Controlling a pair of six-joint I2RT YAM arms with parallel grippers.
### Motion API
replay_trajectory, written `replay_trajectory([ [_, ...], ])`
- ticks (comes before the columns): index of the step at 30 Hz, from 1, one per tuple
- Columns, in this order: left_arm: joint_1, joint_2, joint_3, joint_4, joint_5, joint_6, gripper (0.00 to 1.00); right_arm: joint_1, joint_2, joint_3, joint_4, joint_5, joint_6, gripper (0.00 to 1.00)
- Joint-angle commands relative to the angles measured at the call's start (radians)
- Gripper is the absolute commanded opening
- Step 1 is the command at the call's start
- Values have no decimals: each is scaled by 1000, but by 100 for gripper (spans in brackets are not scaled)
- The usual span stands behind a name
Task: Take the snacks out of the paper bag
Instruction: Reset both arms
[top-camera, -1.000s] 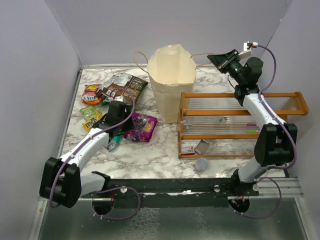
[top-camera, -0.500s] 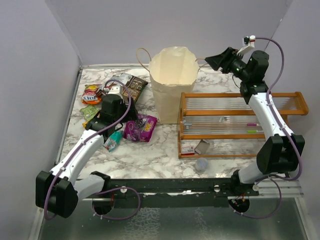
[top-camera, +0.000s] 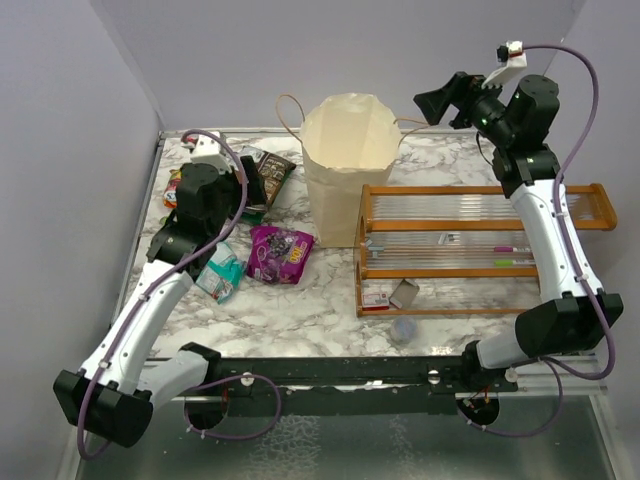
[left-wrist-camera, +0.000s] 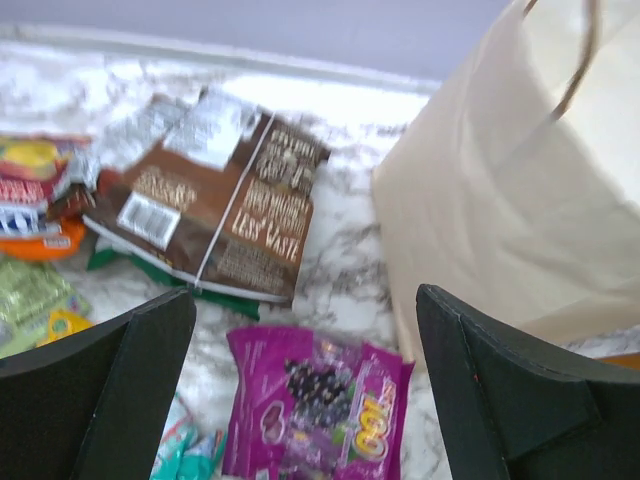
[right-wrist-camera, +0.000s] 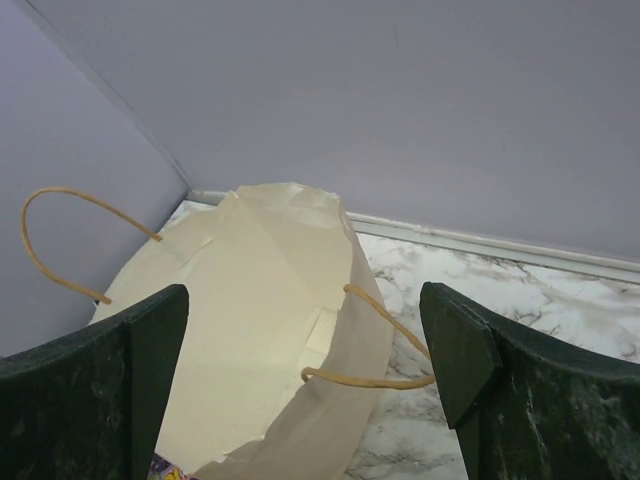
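The tan paper bag (top-camera: 345, 165) stands upright at the back centre, mouth open. Left of it the snacks lie on the marble: a purple packet (top-camera: 281, 253), a teal one (top-camera: 220, 275), a dark brown one (top-camera: 272, 172) and a red-orange one (top-camera: 176, 187). My left gripper (top-camera: 248, 195) hovers open above them. In the left wrist view the purple packet (left-wrist-camera: 315, 400) and the brown packet (left-wrist-camera: 225, 205) show between its spread fingers, with nothing held (left-wrist-camera: 300, 300). My right gripper (top-camera: 435, 105) is raised right of the bag, open and empty (right-wrist-camera: 300, 295), looking down at the bag (right-wrist-camera: 250, 330) and its string handle (right-wrist-camera: 380, 350).
An orange wooden rack (top-camera: 480, 245) with clear ribbed panels fills the right side beside the bag. A red-and-white card (top-camera: 377, 298), a grey box (top-camera: 405, 292) and a grey cap (top-camera: 402, 328) lie at its front. Grey walls close the left, back and right.
Both grippers have opened. My left arm lifted, leaving the teal packet on the table. My right gripper rose and moved right, away from the bag's handle.
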Motion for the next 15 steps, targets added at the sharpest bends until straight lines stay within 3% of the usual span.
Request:
replay_trajectory([
  [1, 0, -54, 112, 78, -26, 79, 97, 83, -50, 73, -120, 104, -98, 99],
  [8, 0, -114, 257, 180, 49, 193, 99, 325, -137, 68, -101, 36, -242, 99],
  [12, -1, -161, 316, 209, 85, 259, 99, 375, -299, -64, 13, 24, -257, 99],
  [15, -1, -211, 308, 247, 72, 300, 99, 384, -454, -189, 99, 103, -262, 99],
])
